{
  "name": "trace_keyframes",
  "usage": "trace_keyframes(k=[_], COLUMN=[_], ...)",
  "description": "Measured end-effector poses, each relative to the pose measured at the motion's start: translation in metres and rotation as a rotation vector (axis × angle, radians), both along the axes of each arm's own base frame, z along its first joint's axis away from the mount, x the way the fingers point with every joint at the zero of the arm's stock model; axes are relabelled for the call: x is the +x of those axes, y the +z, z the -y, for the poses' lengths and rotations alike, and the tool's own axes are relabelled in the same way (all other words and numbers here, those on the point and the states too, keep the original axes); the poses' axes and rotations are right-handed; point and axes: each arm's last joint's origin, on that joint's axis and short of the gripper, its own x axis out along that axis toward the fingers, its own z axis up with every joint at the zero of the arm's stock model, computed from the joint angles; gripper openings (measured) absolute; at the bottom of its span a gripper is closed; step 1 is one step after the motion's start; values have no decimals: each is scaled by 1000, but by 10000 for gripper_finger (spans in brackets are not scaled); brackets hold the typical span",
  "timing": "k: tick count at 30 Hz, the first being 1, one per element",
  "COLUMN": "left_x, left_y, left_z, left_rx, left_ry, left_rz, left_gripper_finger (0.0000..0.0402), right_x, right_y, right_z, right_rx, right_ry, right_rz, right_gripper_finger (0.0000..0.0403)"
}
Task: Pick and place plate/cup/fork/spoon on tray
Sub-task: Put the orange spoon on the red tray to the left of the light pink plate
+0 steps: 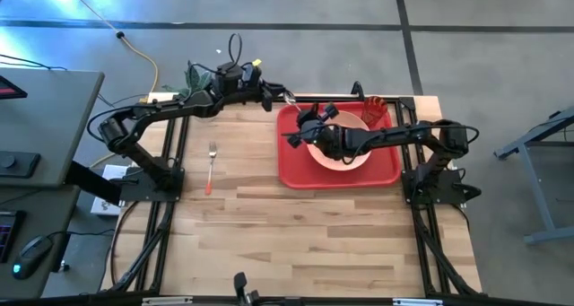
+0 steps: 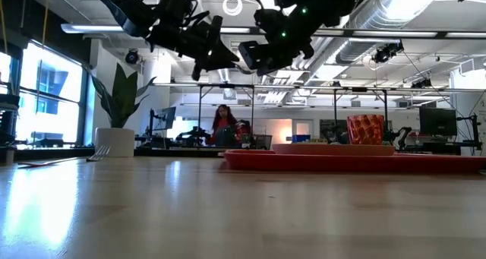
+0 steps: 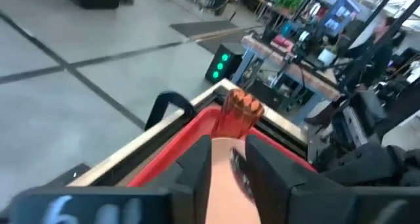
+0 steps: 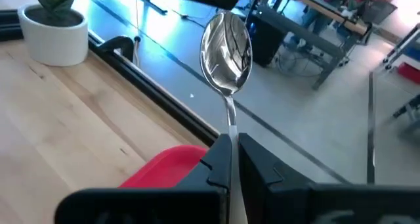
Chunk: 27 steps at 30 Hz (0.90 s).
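The red tray (image 1: 386, 170) lies at the table's far right, with the peach plate (image 1: 352, 159) on it and the red-orange cup (image 1: 377, 109) upright in its far right corner. The fork (image 1: 211, 167) lies flat on the wood at the left. My right gripper (image 4: 233, 148) is shut on the spoon (image 4: 226, 50), above the tray's far left corner (image 1: 303, 118). My left gripper (image 3: 230, 152) hovers at the tray's far left corner (image 1: 283, 97), just past the spoon's bowl. Its fingers stand slightly apart, and I cannot tell whether they touch the spoon. My right gripper pinches the spoon's thin metal neck (image 4: 231, 122) between its two fingers. The fingers point toward the table's far left and lie along the spoon. The silver bowl sticks out past the fingertips, clear of the tray. The handle shows between the fingers.
A white pot with a green plant (image 4: 52, 30) stands at the table's far edge, left of the tray. The dark arm frames run along both table sides. Bare wood lies across the near half of the table (image 1: 296, 243).
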Motion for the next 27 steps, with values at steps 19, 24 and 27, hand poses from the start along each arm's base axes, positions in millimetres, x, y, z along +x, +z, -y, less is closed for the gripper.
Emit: trace_keyframes(k=[19, 24, 27], left_x=[9, 4, 0], left_y=[-20, -20, -20], left_z=[-6, -12, -15], left_rx=[-14, -85, -87], left_ry=[68, -7, -34], left_rz=[-47, -19, -20], left_gripper_finger=[60, 8, 4], right_x=[1, 1, -1], right_y=[8, 12, 13], right_z=[19, 27, 39], right_rx=[-76, -53, -17], right_ry=[46, 74, 116], right_rz=[-30, 33, 81], right_gripper_finger=[3, 0, 1])
